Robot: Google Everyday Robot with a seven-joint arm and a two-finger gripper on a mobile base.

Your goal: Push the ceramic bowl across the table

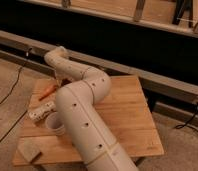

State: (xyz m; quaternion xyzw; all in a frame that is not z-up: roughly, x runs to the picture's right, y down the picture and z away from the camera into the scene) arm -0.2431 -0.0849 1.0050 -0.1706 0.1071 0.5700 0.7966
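Observation:
The light wooden table (127,112) fills the middle of the camera view. My white arm (84,107) rises from the bottom edge, bends over the table's middle and reaches to the far left corner. The gripper (63,76) hangs down there from the wrist (57,55), mostly hidden behind the forearm. The dark ceramic bowl is hidden.
An orange object (47,92), a white packet (41,112), a white cup (54,122) and a tan sponge (28,149) lie on the table's left side. A dark wall with a metal rail (157,82) runs behind the table. A cable (9,92) lies on the floor at left.

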